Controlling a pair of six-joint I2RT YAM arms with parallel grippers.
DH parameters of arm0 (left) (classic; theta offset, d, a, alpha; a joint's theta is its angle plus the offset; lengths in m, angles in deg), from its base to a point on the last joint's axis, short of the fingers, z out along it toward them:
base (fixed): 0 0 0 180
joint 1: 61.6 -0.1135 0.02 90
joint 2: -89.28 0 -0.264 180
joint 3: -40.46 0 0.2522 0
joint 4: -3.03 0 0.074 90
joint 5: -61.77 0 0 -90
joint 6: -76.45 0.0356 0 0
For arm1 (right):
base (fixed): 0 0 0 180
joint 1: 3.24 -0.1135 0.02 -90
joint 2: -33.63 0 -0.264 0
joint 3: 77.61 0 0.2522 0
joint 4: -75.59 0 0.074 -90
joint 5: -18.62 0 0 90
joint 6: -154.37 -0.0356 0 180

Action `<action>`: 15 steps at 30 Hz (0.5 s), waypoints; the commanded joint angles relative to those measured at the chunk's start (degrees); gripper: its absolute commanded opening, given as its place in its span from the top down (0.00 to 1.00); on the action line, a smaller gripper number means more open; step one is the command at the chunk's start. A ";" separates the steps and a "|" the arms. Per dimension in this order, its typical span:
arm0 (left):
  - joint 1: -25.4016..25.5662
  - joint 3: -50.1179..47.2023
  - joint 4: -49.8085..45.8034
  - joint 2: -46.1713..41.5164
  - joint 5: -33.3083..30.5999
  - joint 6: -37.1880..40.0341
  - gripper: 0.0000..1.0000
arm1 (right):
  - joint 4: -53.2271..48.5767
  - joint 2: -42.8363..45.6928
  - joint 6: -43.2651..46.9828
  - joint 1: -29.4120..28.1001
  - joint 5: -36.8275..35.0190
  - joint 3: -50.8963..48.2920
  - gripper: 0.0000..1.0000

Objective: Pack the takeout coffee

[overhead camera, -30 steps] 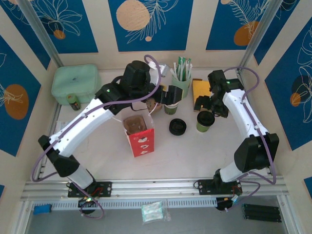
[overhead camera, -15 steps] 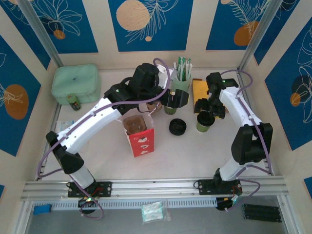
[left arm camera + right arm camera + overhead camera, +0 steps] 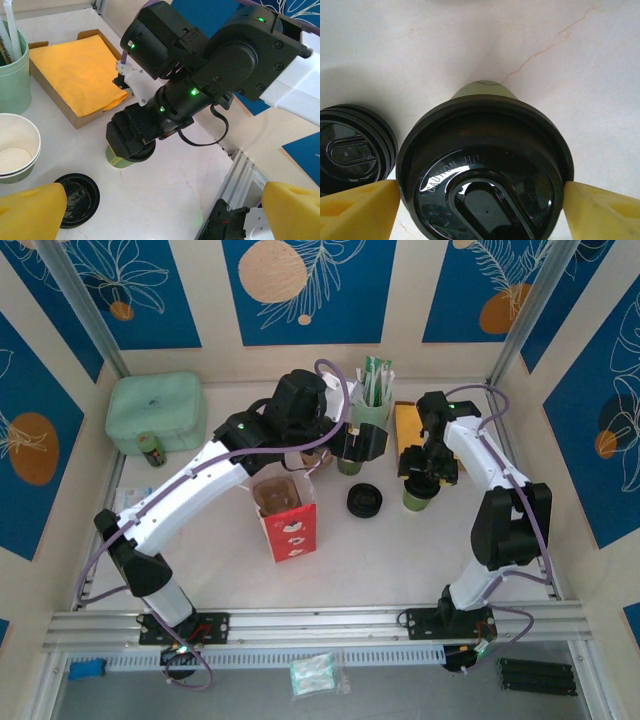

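Right claw: comes down over the takeout coffee from above. One yellow pad is at the left edge of the lid and the other at the right edge. Both sit right at the rim, and I cannot tell whether they press on it.
Takeout coffee: stands upright on the tabletop, right of centre. Its black lid is on, and a strip of green side shows past the lid's far edge.
Lid stack: loose black lids piled just left of the coffee, apart from it.
Left claw: jaws wide apart, holding nothing. It hangs above the tabletop beside the unlidded cups and looks toward the right arm.
Unlidded cups: a nested green-and-white pair, upright, far of the lid stack and just near of the green holder.
Green holder: a pale green tub of upright sticks at the far side.
Napkin box: a shallow brown tray of orange-yellow napkins, right of the holder and far of the coffee.
Red bag: upright and open-topped, left of the lid stack near the middle, with brown showing in its mouth.
Green box: lidded, in the far left corner.
Small can: at the green box's near edge.
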 commanded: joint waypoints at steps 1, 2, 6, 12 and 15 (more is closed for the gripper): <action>0.62 1.86 -0.65 0.60 0.17 1.64 0.01 | -1.38 -0.67 0.80 -0.68 -0.63 0.77 0.17; 0.59 1.85 -0.70 0.56 0.17 1.70 0.01 | -1.38 -0.80 0.81 -0.78 -0.69 0.68 0.17; 0.62 1.85 -0.58 0.60 0.16 1.61 0.01 | -1.24 -0.72 0.91 -0.89 -0.67 0.16 0.19; 0.61 1.85 -0.45 0.66 0.17 1.47 0.01 | -0.98 -0.14 1.03 -0.94 -0.56 -0.67 0.23; 0.57 1.94 -0.44 0.77 0.17 1.39 0.01 | -0.88 0.07 1.06 -0.88 -0.44 -1.02 0.24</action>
